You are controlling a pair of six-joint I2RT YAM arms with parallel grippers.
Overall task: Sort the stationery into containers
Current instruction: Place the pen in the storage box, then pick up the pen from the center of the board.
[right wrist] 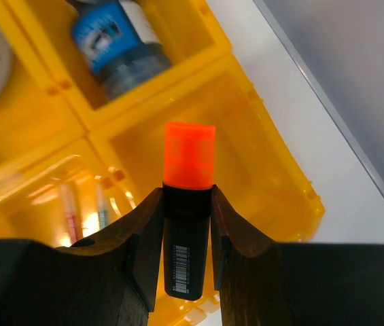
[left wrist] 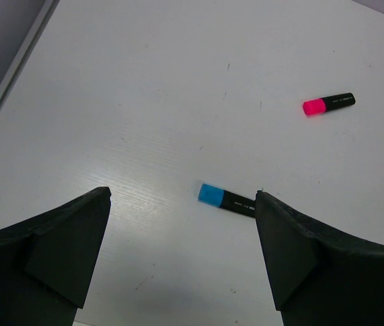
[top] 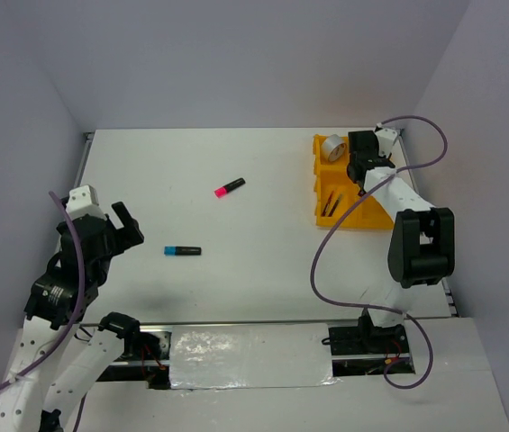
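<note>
Two highlighters lie mid-table (top: 263, 279), pink (top: 229, 187) farther, blue (top: 182, 250) nearer. Right gripper (right wrist: 185, 195) clamps the orange highlighter (right wrist: 189, 156) over the far-right yellow tray (top: 373, 219); left gripper (left wrist: 181, 195) gapes wide, empty.

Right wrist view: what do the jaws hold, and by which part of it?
The right gripper holds the orange-capped highlighter by its black body; the cap sticks out past the jaws, over the yellow tray. The left gripper holds nothing.
</note>
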